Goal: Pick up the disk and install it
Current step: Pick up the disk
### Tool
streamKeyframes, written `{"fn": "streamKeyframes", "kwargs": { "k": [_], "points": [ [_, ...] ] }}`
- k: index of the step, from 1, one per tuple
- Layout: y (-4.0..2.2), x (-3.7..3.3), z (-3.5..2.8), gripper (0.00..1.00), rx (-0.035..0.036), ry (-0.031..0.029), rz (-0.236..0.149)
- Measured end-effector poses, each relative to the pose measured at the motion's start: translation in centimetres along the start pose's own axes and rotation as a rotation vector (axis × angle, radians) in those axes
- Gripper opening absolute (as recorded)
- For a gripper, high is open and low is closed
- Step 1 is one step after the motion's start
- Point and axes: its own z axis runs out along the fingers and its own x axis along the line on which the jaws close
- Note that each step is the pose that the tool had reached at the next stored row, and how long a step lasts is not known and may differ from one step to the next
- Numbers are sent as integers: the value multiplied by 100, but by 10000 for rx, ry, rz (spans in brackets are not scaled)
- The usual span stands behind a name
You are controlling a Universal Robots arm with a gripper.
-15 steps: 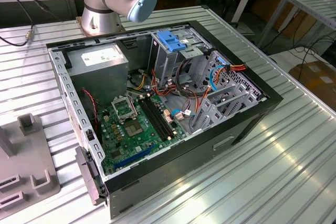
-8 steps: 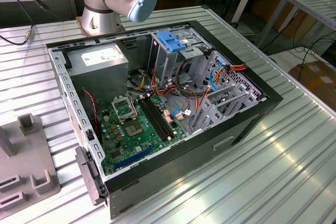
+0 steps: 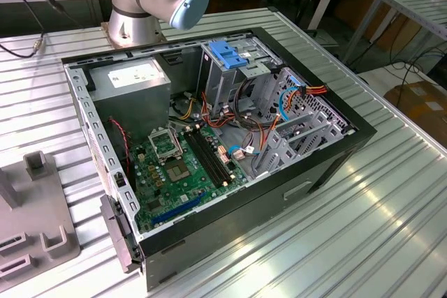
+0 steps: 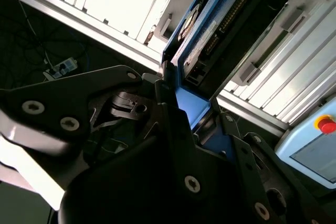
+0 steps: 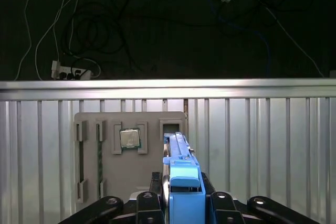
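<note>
**Fig. 1.** The gripper [image 5: 182, 199] was closed on the disk [image 5: 181, 174], with 1 finger pressed against each side. The disk was held edge-on, 1 blue rail facing the first wrist view, over the grey fixture [image 5: 131, 182]. This hold probably kept the rails free for sliding into the drive cage [image 3: 230, 78] of the open case [image 3: 328, 165].

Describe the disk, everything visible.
The disk is a flat dark metal drive with a white printed label, framed by bright blue plastic side rails. The gripper is clamped on one end. The first wrist view shows it edge-on, apparently held above the ribbed metal table.
</note>
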Motion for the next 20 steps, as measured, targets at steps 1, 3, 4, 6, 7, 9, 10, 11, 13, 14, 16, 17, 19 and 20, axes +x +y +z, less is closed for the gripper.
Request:
{"fn": "streamKeyframes", "kwargs": {
  "k": [1,3,4,6,7,9,10,11,13,14,16,17,19,20],
  "points": [
    [0,0,-19,37,0,0,0],
    [0,0,-51,37,0,1,0],
    [0,0,-62,37,0,0,0],
    [-1,0,-100,37,0,0,-1],
    [-1,0,-113,37,0,0,0],
    [-1,0,-137,37,0,0,0],
    [-1,0,-149,37,-1,0,0],
    [-1,0,-160,37,0,0,0],
    [-1,0,-185,37,-1,1,0],
    [-1,0,-198,37,-1,1,0],
    [-1,0,-223,37,0,0,0],
    [-1,0,-238,37,0,0,0],
    [-1,0,-258,37,0,0,0],
    [-2,0,-269,37,0,0,0]
  ]
}}
